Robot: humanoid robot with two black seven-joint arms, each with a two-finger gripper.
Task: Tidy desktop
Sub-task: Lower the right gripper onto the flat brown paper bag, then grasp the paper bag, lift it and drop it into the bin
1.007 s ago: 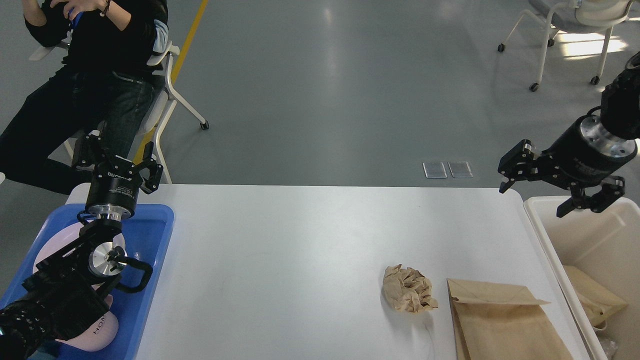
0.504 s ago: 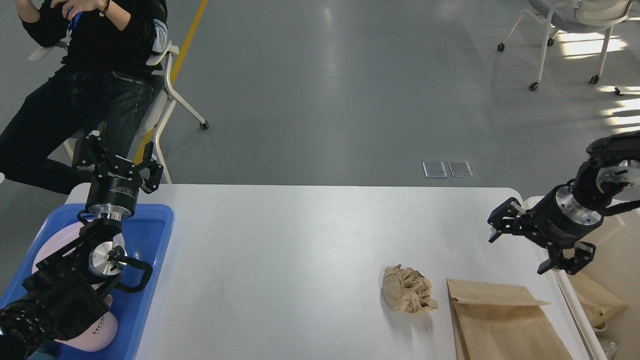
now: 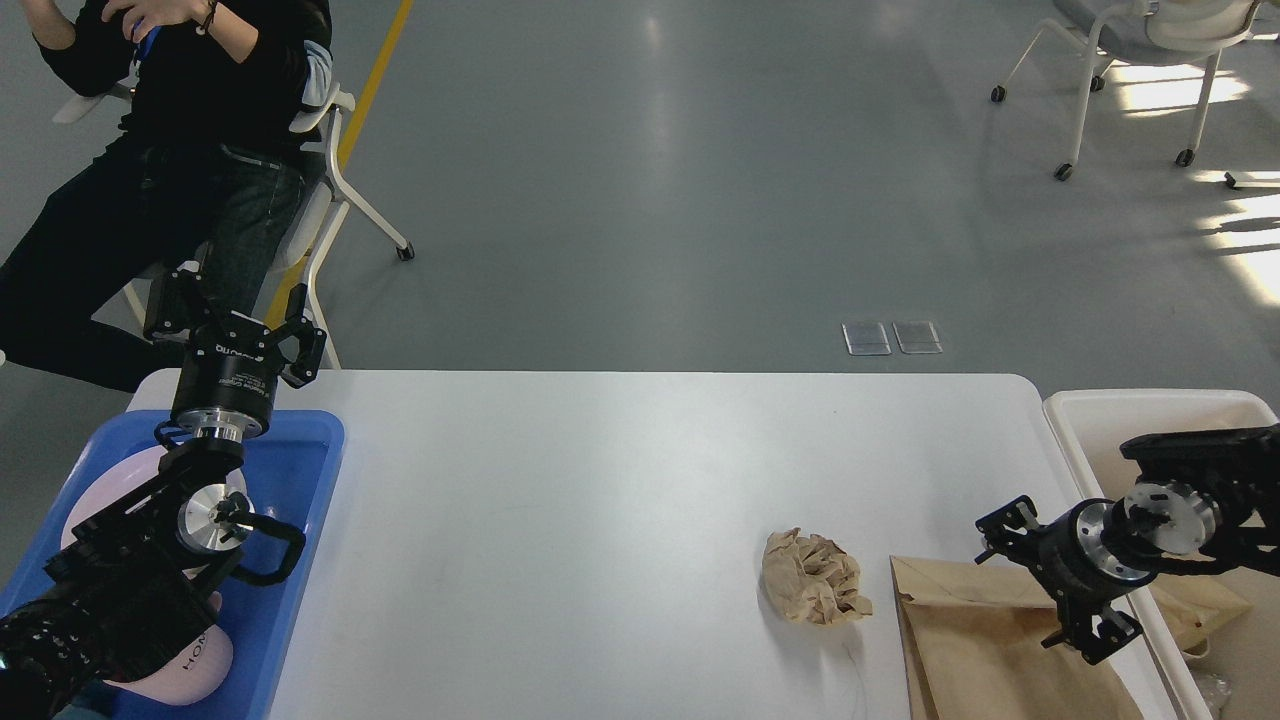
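Grey floor and rolling chairs lie behind the desktop (image 3: 600,500), a white matte slab with rounded corners filling the middle of the view, bare except for a crumpled paper ball (image 3: 813,591) and a flat paper bag (image 3: 990,650) near its front right corner. The right gripper (image 3: 1040,580) hangs spread and empty just above the bag's upper edge; I'd lower it squarely and pinch the fold, not the flat face. The left gripper (image 3: 235,325) stands released over the blue tray (image 3: 290,560) at the left edge.

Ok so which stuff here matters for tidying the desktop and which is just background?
Job: desktop, crumpled paper ball, flat paper bag, cream bin, blue tray, right gripper.
Background: seated person, far chair, floor plates.
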